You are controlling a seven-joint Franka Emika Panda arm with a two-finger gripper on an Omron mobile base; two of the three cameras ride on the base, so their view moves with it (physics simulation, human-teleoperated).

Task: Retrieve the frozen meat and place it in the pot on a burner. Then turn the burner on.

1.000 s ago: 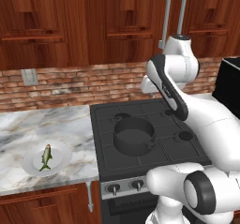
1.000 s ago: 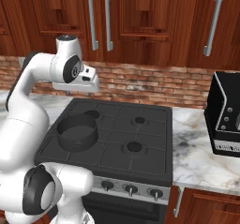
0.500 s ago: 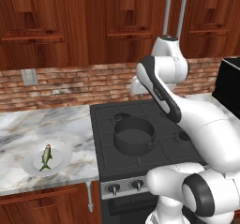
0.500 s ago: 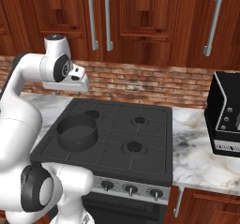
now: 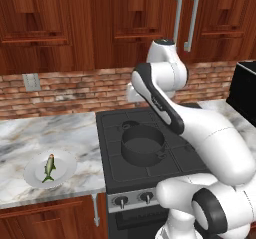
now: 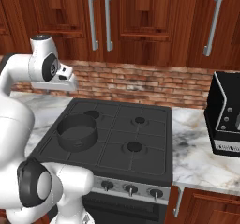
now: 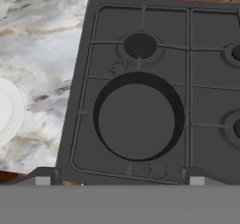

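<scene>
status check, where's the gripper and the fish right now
Gripper open, empty, high above the cooktop. Fish on the white plate, on the counter left of the stove. Pot empty on the front left burner. Nothing in the way.

Dark grey matt metal pot (image 5: 142,146) on a matt black cooktop (image 6: 140,141) with cast-looking grates; countertop (image 5: 70,133) of polished grey-veined white marble, carrying a smooth glossy white plate (image 5: 35,170) with a slick greenish-yellow fish (image 5: 49,167). Cabinets (image 6: 150,17) of reddish-brown varnished wood with brushed-metal bar handles (image 6: 93,19), above a rough red brick backsplash (image 6: 140,82). Robot arm (image 5: 200,128) in glossy white plastic with dark joints
</scene>
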